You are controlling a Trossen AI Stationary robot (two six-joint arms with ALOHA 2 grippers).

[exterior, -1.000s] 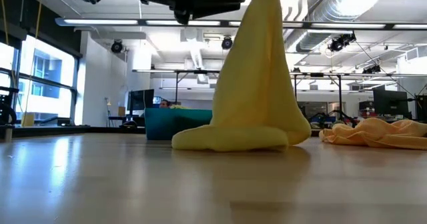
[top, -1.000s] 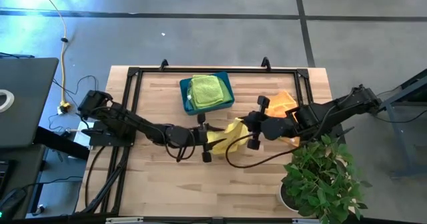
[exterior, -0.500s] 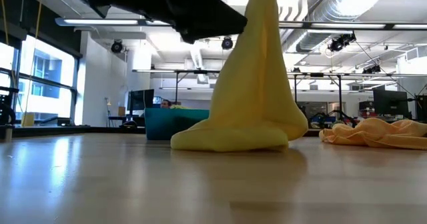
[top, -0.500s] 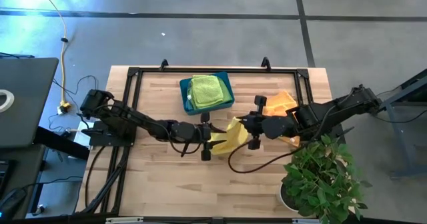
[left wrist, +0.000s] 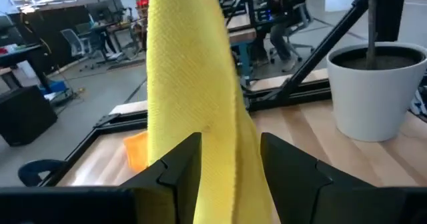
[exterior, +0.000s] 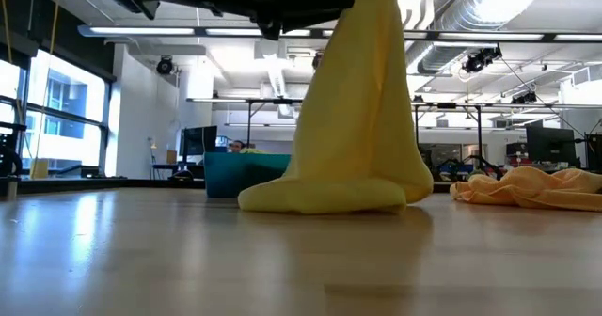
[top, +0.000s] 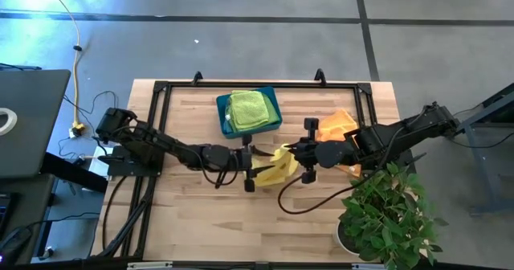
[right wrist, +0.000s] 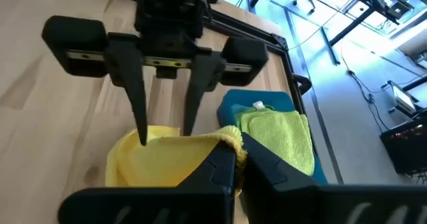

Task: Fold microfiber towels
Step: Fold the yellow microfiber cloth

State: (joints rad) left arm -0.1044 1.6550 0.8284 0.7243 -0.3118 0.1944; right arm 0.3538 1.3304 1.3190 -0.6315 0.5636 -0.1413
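Note:
A yellow microfiber towel [top: 273, 172] hangs at mid-table from my right gripper [right wrist: 239, 151], which is shut on its top. Its lower end [exterior: 324, 198] lies bunched on the wood. My left gripper [left wrist: 230, 141] is open and level, coming from the table's left. Its two fingers stand on either side of the hanging yellow towel [left wrist: 187, 71]. An orange towel [top: 341, 125] lies crumpled under the right arm. Folded lime green towels [top: 249, 108] rest in the teal bin [top: 223, 117]. My right gripper pinches the yellow towel's hemmed edge [right wrist: 230, 139] at its top, between its two fingers. The fingers slant down from the table's right side. The towel hangs below them in loose folds, its lower end on the table. My left gripper's fingers [right wrist: 193, 91] flank the towel; I cannot tell whether they touch it.
A potted plant [top: 389, 210] stands at the near right corner, its white pot [left wrist: 373, 84] well to the right of the towel. A black frame rail [top: 161, 125] runs around the table's far part. The bin sits at the far middle.
My right gripper has rolled about its own line while staying in place. The hanging yellow towel has turned with it and now shows broader in its upper part, while its lower end stays bunched on the table.

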